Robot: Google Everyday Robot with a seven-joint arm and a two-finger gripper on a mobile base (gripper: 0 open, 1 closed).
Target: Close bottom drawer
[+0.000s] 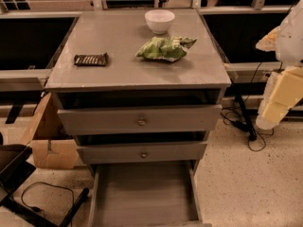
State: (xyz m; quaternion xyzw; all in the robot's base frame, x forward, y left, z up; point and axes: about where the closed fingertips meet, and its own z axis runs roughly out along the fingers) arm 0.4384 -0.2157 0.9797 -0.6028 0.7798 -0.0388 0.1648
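Observation:
The grey cabinet (137, 74) has three drawers. The bottom drawer (144, 193) is pulled far out toward the camera. Its long flat grey interior shows, and its front panel and knob are cut off by the lower frame edge. The middle drawer (142, 152) and the top drawer (139, 119), each with a small round knob, stand slightly out with dark gaps above them. My gripper (277, 98) is at the right edge, raised beside the cabinet's right side, well above and to the right of the bottom drawer, touching nothing.
On the cabinet top lie a white bowl (159, 20), a green chip bag (165, 48) and a dark snack bar (91, 59). A cardboard box (49, 143) stands left of the cabinet. A black stand with a cable (28, 193) is at lower left. Cables (246, 124) lie on the floor at right.

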